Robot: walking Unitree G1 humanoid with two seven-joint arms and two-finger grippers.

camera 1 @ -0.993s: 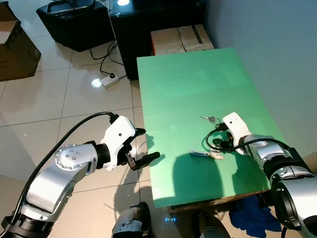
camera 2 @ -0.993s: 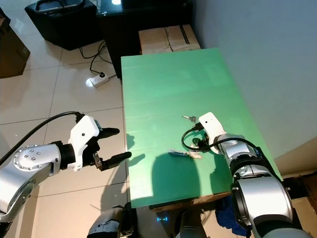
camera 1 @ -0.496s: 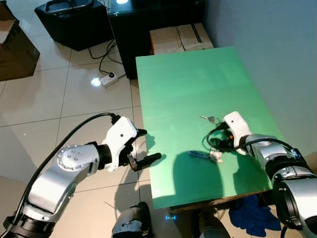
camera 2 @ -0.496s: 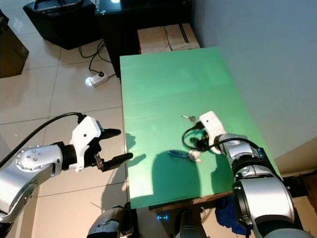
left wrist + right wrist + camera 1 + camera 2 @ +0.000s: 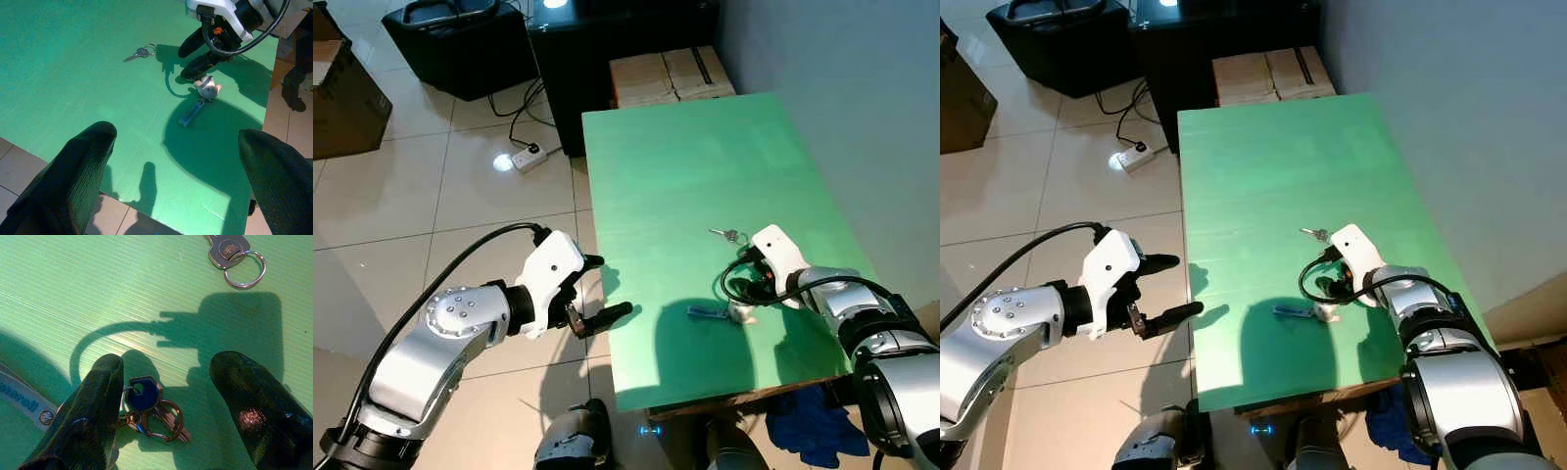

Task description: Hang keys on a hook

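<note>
A key bunch (image 5: pixel 146 404) with a blue-headed key, a pale charm (image 5: pixel 740 311) and a blue lanyard strap (image 5: pixel 708 313) lies on the green table (image 5: pixel 685 166) near its front right. My right gripper (image 5: pixel 166 360) hovers low over the bunch, open, one finger on each side of it and nothing held. A single silver key on a ring (image 5: pixel 729 235) lies just behind. My left gripper (image 5: pixel 613 284) is open over the floor, off the table's left edge.
Cardboard boxes (image 5: pixel 671 76) sit behind the table's far end beside a black cabinet (image 5: pixel 607 39). A power strip (image 5: pixel 530 158) and cables lie on the tiled floor. A grey wall runs along the table's right side. Blue cloth (image 5: pixel 808 426) lies under the front right corner.
My right gripper has edged slightly left over the key bunch. The left arm has stayed where it was.
</note>
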